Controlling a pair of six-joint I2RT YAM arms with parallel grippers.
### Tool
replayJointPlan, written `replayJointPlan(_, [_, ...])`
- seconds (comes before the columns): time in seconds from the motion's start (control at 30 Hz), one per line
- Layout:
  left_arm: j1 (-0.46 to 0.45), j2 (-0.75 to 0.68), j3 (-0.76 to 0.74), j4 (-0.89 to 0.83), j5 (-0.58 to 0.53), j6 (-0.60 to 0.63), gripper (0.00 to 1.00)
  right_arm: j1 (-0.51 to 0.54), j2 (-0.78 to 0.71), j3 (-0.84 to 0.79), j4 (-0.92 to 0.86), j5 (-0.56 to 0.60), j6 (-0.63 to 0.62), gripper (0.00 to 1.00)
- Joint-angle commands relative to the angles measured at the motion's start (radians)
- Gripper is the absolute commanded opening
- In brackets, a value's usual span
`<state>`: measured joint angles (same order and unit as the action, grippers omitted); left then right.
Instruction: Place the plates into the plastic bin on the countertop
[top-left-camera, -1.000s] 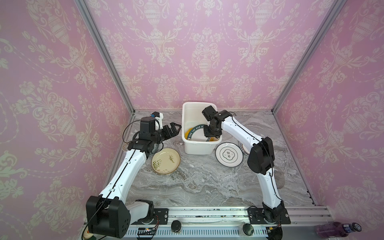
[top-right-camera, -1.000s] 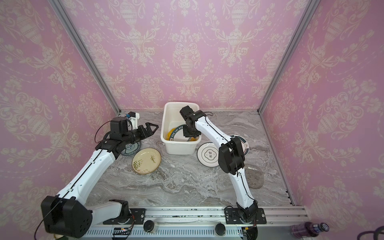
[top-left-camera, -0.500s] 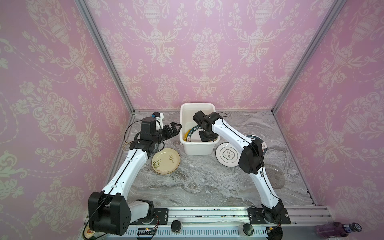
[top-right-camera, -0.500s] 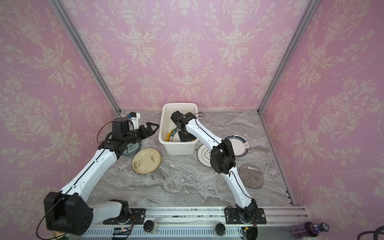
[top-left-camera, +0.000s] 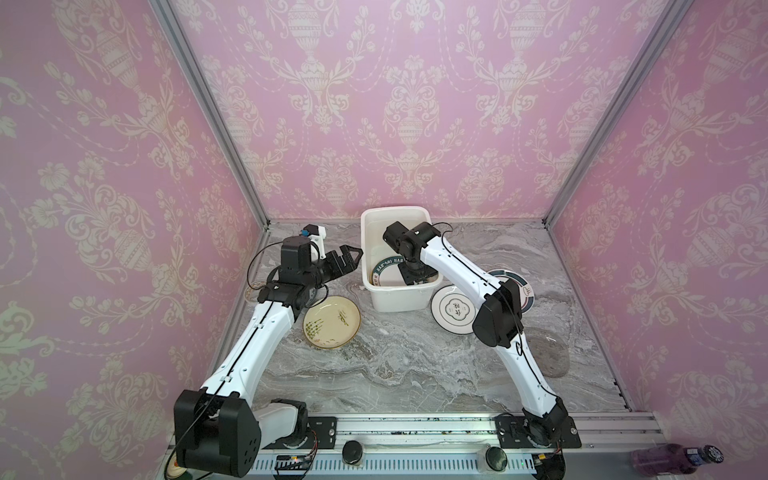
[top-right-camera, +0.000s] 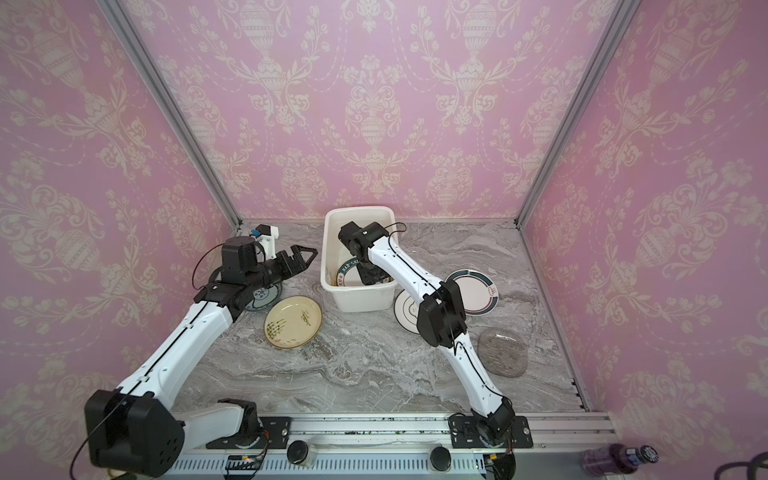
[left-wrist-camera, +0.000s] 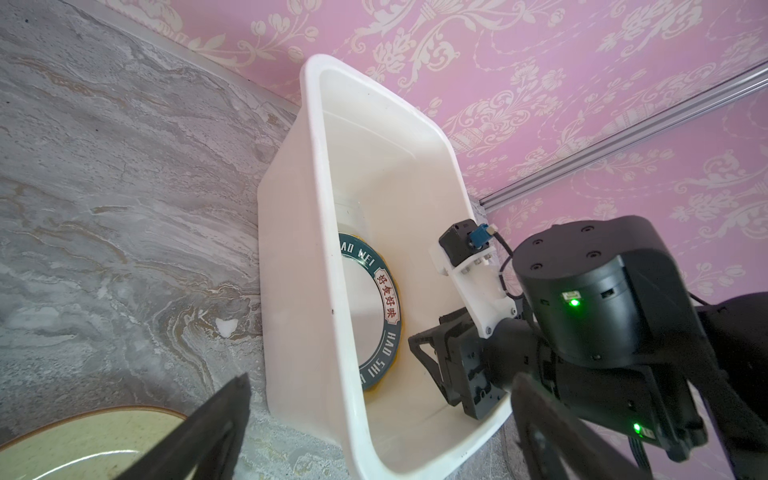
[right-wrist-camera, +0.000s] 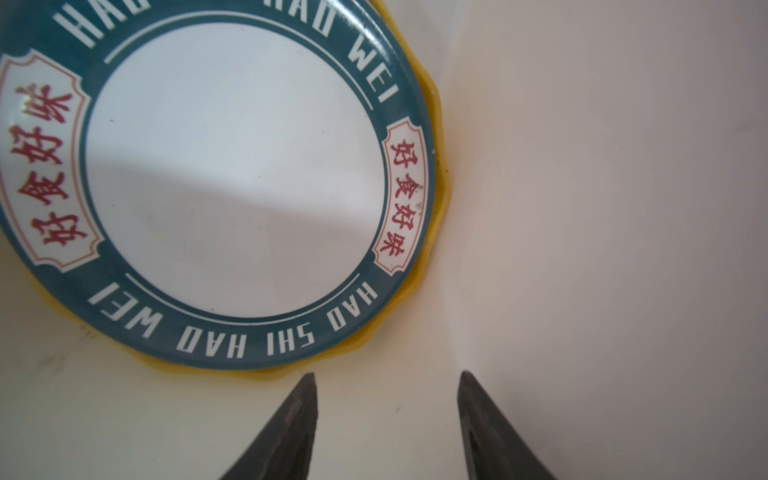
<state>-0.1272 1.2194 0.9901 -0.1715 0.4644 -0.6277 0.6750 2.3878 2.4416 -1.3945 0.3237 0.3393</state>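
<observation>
A round lettered plate (right-wrist-camera: 237, 174) lies inside the white plastic bin (left-wrist-camera: 291, 249). Its dark teal rim carries white capital letters reading "HAO SHI HAO WEI", which run around the edge and repeat. Two white panels set into the rim on opposite sides each hold four red Chinese characters: 好食好味. In both top views only part of this lettering is legible. A white plate (top-left-camera: 451, 309) on the table (top-left-camera: 415, 374) has a dark central mark, too small to read.

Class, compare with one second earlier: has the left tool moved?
No, not noticeably. The left tool stays open just left of the plastic bin's left wall in both top views.
</observation>
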Motion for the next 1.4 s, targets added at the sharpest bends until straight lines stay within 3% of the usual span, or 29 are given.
replayJointPlan(0.0, [0.010,-0.025,-0.021,0.017,-0.019,-0.014,0.99,-0.006,-0.007,0.066,-0.061,0.021,-0.003,0.55])
replayJointPlan(0.17, [0.011,-0.045,-0.018,0.006,-0.027,-0.003,0.99,-0.005,-0.088,0.097,0.040,-0.066,-0.014,0.55])
replayJointPlan(0.27, [0.010,-0.070,-0.010,0.006,-0.036,0.011,0.99,-0.005,-0.190,0.045,0.193,-0.130,-0.040,0.55])
replayJointPlan(0.43, [0.010,-0.122,0.039,-0.042,-0.045,0.063,0.99,-0.004,-0.367,-0.055,0.380,-0.136,-0.083,0.59])
replayJointPlan(0.63, [0.011,-0.194,0.109,-0.118,-0.049,0.080,0.99,-0.020,-0.539,-0.125,0.364,-0.143,-0.077,0.71])
replayJointPlan(0.8, [-0.008,-0.192,0.211,-0.206,0.014,0.096,0.99,-0.119,-0.704,-0.279,0.345,-0.317,-0.009,0.73])
replayJointPlan(0.97, [-0.176,-0.069,0.431,-0.406,-0.041,0.243,0.99,-0.274,-0.905,-0.563,0.426,-0.431,0.039,0.74])
replayJointPlan(1.23, [-0.557,0.231,0.778,-0.625,-0.347,0.426,0.99,-0.633,-1.105,-0.948,0.520,-0.549,0.126,0.75])
replayJointPlan(1.37, [-0.697,0.406,0.938,-0.719,-0.477,0.491,0.99,-0.806,-1.134,-1.109,0.593,-0.597,0.147,0.75])
